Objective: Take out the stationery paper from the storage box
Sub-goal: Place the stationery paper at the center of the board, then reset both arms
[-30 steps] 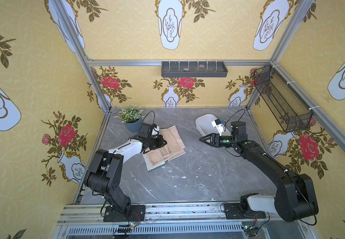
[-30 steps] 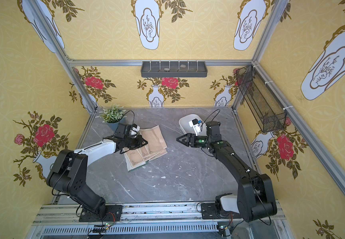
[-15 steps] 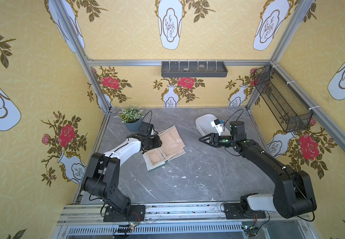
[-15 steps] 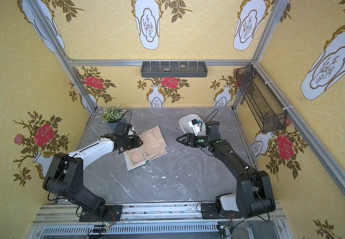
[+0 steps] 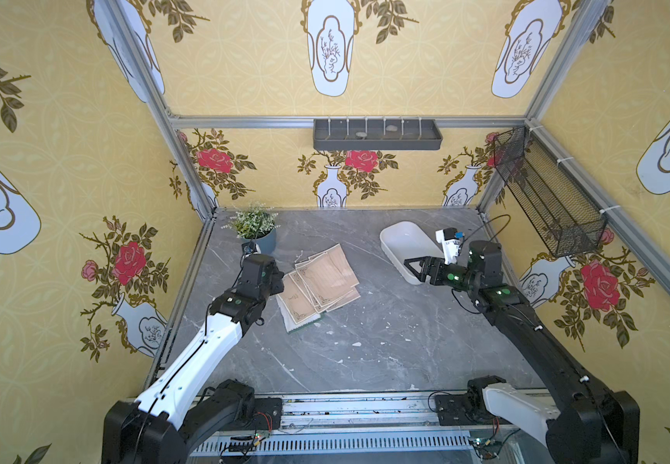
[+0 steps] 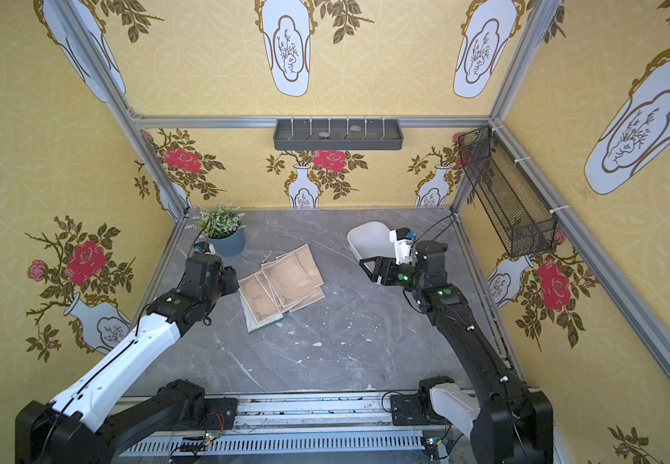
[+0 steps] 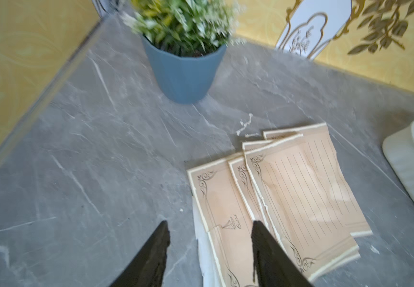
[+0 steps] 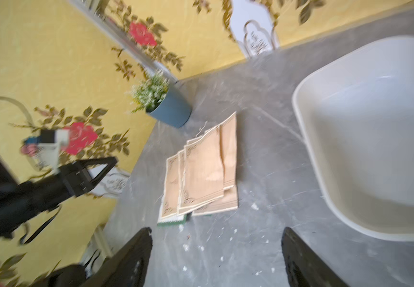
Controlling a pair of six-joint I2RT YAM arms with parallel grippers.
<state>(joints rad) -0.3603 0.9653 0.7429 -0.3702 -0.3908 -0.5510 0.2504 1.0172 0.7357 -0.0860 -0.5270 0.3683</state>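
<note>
Now we are finding stationery paper (image 5: pixel 322 281) fanned flat on bench (image 5: pixel 365 361), clear of storage box (image 8: pixel 375 139), which is looking empty. Left fingers (image 7: pixel 156 256) are poised at stack's edge, parted, gripping nothing. Right fingers (image 8: pixel 136 258) are gaping wide beside box, empty too. We are judging both parted because sheets are out and nothing needs holding.

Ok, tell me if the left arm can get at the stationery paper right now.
Probably yes: the open left gripper hangs at the near edge of the stationery paper, with nothing between them.
</note>
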